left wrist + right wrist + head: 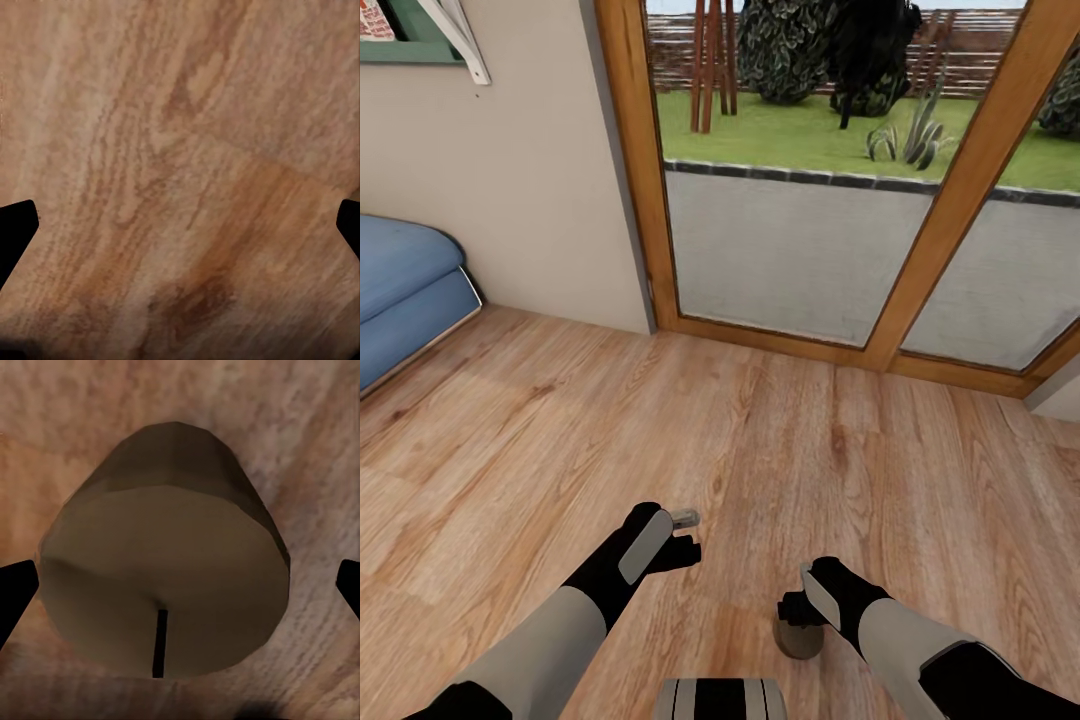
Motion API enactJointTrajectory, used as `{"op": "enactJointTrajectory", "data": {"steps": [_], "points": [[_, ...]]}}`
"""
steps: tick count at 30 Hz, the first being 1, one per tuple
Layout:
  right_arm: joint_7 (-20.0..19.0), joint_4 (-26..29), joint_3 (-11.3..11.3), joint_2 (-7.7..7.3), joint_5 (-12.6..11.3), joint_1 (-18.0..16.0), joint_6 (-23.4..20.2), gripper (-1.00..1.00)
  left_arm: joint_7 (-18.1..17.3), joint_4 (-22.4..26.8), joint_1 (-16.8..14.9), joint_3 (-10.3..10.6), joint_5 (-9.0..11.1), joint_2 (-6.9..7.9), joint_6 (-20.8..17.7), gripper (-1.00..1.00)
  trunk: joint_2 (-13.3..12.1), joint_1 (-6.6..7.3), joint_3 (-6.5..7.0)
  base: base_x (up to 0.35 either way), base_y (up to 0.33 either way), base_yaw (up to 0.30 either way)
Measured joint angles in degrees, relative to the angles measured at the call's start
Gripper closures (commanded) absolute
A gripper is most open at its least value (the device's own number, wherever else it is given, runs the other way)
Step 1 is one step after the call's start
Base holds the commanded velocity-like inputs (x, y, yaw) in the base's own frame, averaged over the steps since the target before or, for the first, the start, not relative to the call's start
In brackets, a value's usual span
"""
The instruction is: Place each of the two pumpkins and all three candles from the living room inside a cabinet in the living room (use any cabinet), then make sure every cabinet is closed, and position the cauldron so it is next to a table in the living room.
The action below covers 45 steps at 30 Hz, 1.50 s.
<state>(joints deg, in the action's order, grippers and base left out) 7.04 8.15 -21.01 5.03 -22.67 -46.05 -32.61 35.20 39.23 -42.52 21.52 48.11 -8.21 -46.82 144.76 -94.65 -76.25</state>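
One candle (800,637), a squat grey-olive cylinder, hangs just under my right gripper (796,608) above the wooden floor. In the right wrist view the candle (165,570) spans nearly the whole gap between the two dark fingertips (15,592), with its thin wick toward the camera. The right gripper is shut on it. My left gripper (688,535) is open and holds nothing. Its wrist view has bare floorboards between the fingertips (16,232). Pumpkins, cabinet, cauldron and table are out of view.
A wood-framed glass door (790,250) to a garden fills the wall ahead. A blue sofa (405,290) stands at the left against a beige wall (510,180). Open wooden floor (760,430) lies between me and the door.
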Motion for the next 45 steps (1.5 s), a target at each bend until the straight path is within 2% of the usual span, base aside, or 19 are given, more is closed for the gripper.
{"op": "enactJointTrajectory", "data": {"steps": [37, 42, 45], "points": [[0.01, 0.00, -0.02, 0.04, 0.00, 0.00, 0.00, -1.00, 0.08, -0.01, -0.02, 0.00, -0.02, 0.00, 0.18, -1.00, 0.00, 0.00, 0.00, 0.000, 0.007, 0.000], [0.01, -0.01, -0.02, 0.04, -0.03, 0.00, 0.00, -1.00, 0.08, 0.00, 0.01, 0.00, -0.02, 0.00, 0.18, -1.00, 0.06, -0.13, -1.10, 0.000, 0.000, 0.000], [-0.06, 0.02, 0.46, 0.06, -0.84, -0.02, 0.07, -1.00, 0.08, -0.03, -0.01, 0.01, -0.02, 0.00, 0.12, -1.00, 0.11, -0.21, -1.76, 0.000, 0.000, 0.000]]}}
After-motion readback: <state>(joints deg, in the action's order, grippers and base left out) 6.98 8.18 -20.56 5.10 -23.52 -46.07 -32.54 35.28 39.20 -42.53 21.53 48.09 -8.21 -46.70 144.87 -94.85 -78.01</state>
